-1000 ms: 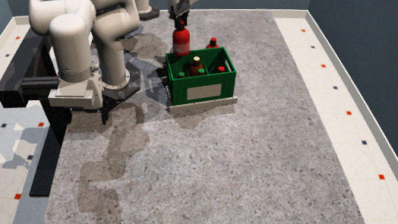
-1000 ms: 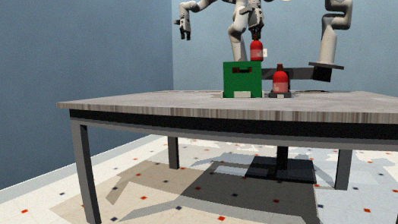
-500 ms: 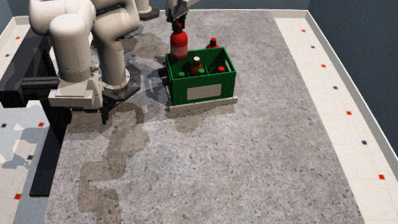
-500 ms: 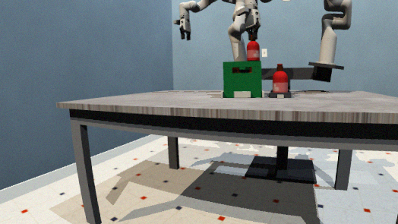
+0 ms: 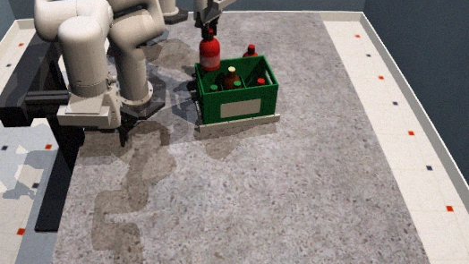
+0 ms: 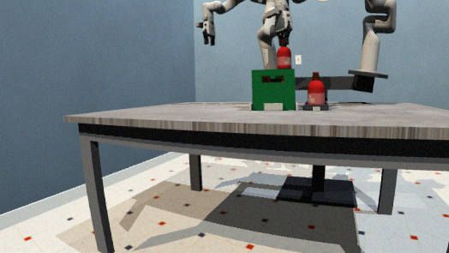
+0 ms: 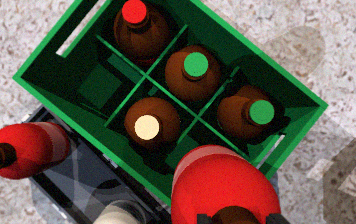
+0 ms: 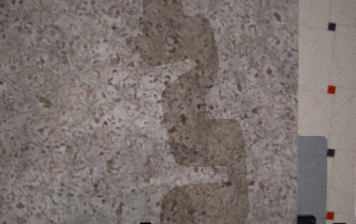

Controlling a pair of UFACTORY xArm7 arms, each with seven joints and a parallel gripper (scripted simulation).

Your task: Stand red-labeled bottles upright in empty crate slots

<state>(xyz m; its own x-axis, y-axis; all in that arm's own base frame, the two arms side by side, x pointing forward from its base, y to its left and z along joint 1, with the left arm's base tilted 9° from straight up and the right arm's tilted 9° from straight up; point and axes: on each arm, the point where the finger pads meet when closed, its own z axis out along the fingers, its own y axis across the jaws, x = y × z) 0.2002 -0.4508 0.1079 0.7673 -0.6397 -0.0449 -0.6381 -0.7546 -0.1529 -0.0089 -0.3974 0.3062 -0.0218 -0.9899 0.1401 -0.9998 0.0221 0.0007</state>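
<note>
1. Left gripper (image 5: 209,29) (image 6: 283,40) (image 7: 238,219), nearer: I am gripping a red-labeled bottle (image 5: 209,53) (image 6: 284,58) (image 7: 225,185), long axis upright, over the crate (image 5: 210,109) (image 6: 261,96) (image 7: 260,53), beside cream cap (image 7: 147,127)
2. Right gripper (image 5: 123,136) (image 6: 209,40) (image 8: 226,222): standing open, well apart

Two off-white, smooth, rounded tubular arms (image 5: 85,55) (image 6: 370,53) rise beyond the surface's edge (image 5: 67,194) (image 6: 257,122). Rings seam their joints, small screws dot a round base flange, and each pale, boxy wrist housing (image 5: 89,115) (image 6: 208,25) ends in black fingers (image 5: 123,137) (image 6: 212,40).
</note>
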